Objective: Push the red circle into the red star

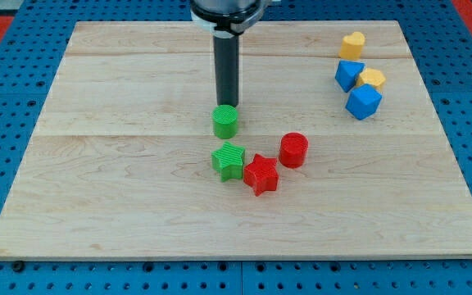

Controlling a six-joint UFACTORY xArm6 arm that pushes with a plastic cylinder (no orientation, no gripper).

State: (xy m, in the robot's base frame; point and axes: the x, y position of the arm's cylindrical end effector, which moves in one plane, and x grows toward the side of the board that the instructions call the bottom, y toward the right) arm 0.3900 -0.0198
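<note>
Red circle (294, 150) near centre of wooden board (121, 197), just to the view's right of and slightly above red star (260, 174); narrow gap between them.

Block count: one red circle, one red star, one green star (229, 160), one green circle (225, 120), two blue blocks (350, 74) (363, 102), two yellow blocks (352, 44) (373, 79). The green star touches the red star on the view's left. The blue and yellow blocks cluster at the view's top right; their exact shapes are hard to make out. The rod's upper mount is cut off by the view's top edge. My tip (226, 105) sits directly behind the green circle, touching or nearly so; contact cannot be confirmed. The rod has no jaws and holds nothing. The red circle lies apart from my tip, toward the view's lower right.
</note>
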